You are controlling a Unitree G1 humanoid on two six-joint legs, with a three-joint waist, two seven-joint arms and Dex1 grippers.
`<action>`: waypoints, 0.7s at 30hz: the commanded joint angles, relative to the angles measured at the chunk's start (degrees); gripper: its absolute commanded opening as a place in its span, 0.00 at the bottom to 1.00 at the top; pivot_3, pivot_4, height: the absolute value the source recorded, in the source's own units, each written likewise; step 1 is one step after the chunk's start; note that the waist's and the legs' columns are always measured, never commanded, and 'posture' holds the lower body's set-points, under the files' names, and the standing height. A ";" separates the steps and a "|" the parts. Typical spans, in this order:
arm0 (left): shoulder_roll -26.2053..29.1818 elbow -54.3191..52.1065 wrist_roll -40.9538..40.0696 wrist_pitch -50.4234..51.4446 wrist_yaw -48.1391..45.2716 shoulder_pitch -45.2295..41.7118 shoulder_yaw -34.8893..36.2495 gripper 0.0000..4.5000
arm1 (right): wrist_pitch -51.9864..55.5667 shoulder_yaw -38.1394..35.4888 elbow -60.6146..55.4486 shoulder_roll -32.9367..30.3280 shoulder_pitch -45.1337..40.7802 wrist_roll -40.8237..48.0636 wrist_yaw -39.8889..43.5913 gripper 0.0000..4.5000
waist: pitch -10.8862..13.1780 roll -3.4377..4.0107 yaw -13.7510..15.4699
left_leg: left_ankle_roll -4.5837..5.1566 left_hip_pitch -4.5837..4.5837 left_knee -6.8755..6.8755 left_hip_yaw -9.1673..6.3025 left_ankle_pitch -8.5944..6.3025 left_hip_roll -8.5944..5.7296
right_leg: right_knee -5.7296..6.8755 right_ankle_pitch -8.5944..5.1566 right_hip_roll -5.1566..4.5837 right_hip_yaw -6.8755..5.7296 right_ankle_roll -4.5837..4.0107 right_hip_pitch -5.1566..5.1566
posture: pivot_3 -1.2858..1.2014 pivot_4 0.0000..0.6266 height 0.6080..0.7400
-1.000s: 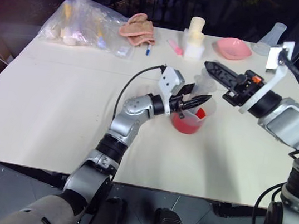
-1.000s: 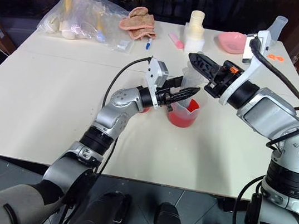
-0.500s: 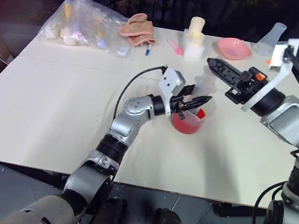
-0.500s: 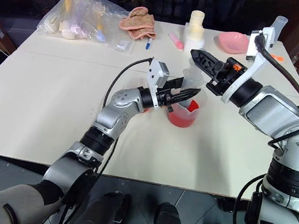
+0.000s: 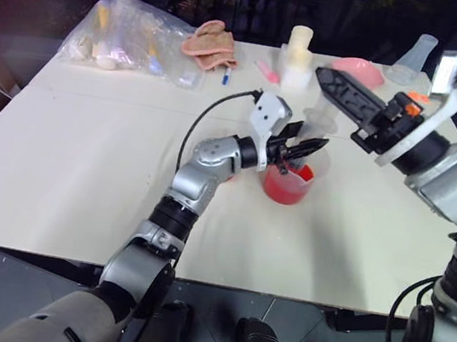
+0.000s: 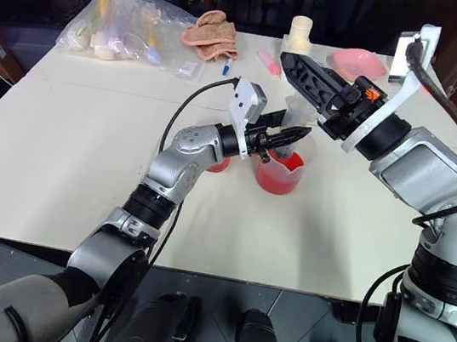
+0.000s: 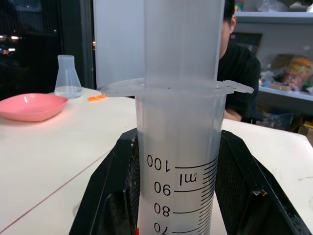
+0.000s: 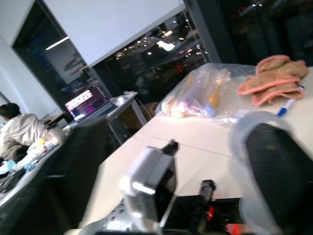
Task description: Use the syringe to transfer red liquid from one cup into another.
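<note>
The syringe (image 7: 178, 161) stands upright, its clear barrel clamped between the black fingers (image 7: 110, 196) of my shut left gripper (image 5: 317, 143). It hangs over the larger cup (image 5: 287, 184), which holds the red liquid (image 5: 284, 188). The plunger rises above the barrel's flange. My right gripper (image 5: 322, 75) is just above and behind the plunger top with its fingers spread open. The plunger's round end lies against one finger (image 8: 281, 161). A smaller cup (image 6: 220, 166) with red in it peeks out from behind my left forearm.
At the table's far side lie a plastic bag of items (image 5: 128, 36), a pink cloth (image 5: 211, 44), a blue pen (image 5: 225, 76), a white bottle (image 5: 297, 57), a pink bowl (image 5: 357, 71) and a clear flask (image 5: 416, 57). A person (image 7: 239, 63) sits beyond the table.
My right gripper has risen and drawn back a little, and its fingers have gone from shut to open. The left gripper still holds the syringe over the cup.
</note>
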 commanded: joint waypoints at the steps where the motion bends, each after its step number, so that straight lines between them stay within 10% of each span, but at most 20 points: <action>1: -0.58 -3.32 -2.60 0.17 1.08 -3.45 2.09 0.34 | -0.24 -1.67 -2.58 -1.99 0.77 3.00 0.80 0.99 | 0.00 0.00 0.02 | 0.00 0.00 0.00 0.00 0.00 0.00 | -0.01 0.00 0.00 0.00 0.00 0.00 | 0.52 0.24 1.00; 21: 6.56 -11.87 -12.51 11.52 9.94 -14.18 13.24 0.34 | -4.03 -5.21 -5.00 -8.79 9.13 8.91 2.49 0.99 | 0.01 -0.02 -0.29 | 0.03 -0.01 0.00 0.00 -0.01 0.04 | -0.03 0.00 0.03 0.00 0.00 0.01 | 0.52 0.24 1.00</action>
